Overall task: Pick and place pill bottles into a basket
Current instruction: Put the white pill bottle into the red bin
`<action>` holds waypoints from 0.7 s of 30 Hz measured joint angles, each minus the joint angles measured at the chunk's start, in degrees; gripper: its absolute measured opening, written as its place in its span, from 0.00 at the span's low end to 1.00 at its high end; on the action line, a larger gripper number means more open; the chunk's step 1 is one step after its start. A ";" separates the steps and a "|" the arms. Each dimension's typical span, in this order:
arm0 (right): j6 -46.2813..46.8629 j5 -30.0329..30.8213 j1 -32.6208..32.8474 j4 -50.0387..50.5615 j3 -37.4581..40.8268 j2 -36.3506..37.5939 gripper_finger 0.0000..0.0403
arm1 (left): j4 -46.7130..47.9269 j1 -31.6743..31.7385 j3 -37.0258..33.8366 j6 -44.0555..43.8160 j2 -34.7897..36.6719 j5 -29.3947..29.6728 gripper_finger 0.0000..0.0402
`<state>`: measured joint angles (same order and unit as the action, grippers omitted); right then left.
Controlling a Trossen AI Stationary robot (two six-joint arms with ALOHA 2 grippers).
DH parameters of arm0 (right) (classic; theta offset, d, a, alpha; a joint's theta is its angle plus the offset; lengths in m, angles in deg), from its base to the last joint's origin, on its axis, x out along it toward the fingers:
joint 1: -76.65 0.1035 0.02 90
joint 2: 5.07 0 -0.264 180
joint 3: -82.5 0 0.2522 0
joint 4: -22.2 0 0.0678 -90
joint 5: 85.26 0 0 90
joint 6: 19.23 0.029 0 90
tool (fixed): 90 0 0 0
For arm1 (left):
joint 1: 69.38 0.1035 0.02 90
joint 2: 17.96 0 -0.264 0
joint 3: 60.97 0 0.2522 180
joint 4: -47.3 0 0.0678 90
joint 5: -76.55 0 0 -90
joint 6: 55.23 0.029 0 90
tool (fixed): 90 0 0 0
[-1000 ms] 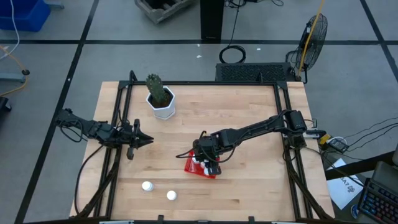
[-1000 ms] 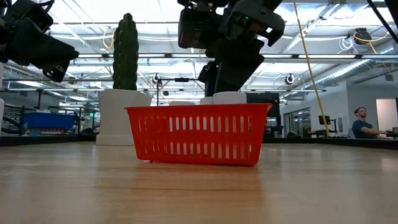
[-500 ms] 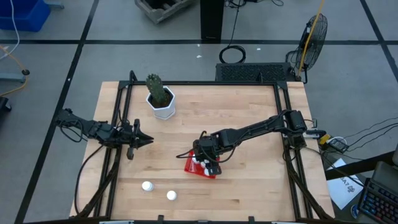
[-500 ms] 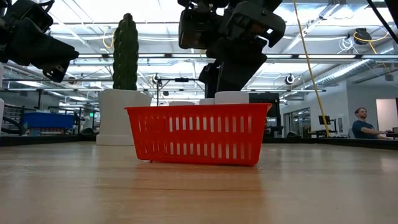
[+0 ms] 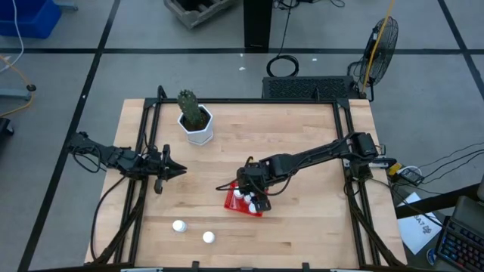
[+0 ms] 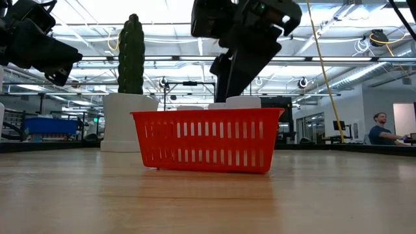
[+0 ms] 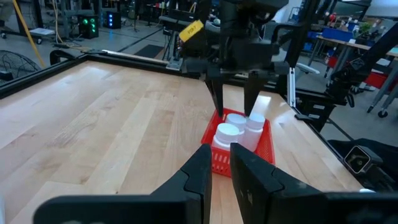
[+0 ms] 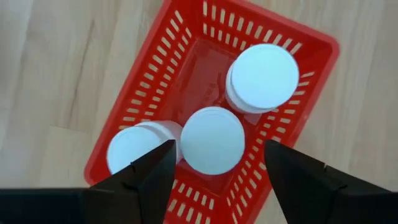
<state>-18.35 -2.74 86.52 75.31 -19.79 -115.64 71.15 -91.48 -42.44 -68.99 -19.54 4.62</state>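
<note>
The red basket stands on the table near its middle and holds three white pill bottles, upright on its floor. My right gripper is open above the basket, fingers pointing down on either side of the middle bottle, touching nothing; the left wrist view shows it just over the bottle caps. Two more pill bottles stand on the table near its front edge. My left gripper is slightly open and empty over the table's left side.
A white hexagonal pot with a green cactus stands at the far left. Dark frame rails run along the table's left, right and far edges. Bare wood lies between the basket and the two loose bottles.
My right gripper has gone up a little from the basket, leaving the bottles standing in it; more of their white caps now show from above. The basket has stayed where it was.
</note>
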 joint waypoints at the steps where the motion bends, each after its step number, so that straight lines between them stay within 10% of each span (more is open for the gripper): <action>1: 0.40 -0.01 0.00 0.14 0.00 0.49 0.58 | 0.07 -0.01 0.00 0.00 -0.02 0.00 0.16; 12: 6.37 -0.08 4.81 4.12 0.00 6.19 0.54 | 0.13 0.01 0.00 0.00 0.00 0.00 0.16; 21: 10.17 3.33 12.62 -8.32 13.53 20.91 0.04 | 0.09 0.00 0.00 0.00 -0.01 0.00 0.16</action>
<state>-8.18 0.58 99.14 66.99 -6.26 -94.72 71.24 -91.48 -42.44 -68.99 -19.55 4.62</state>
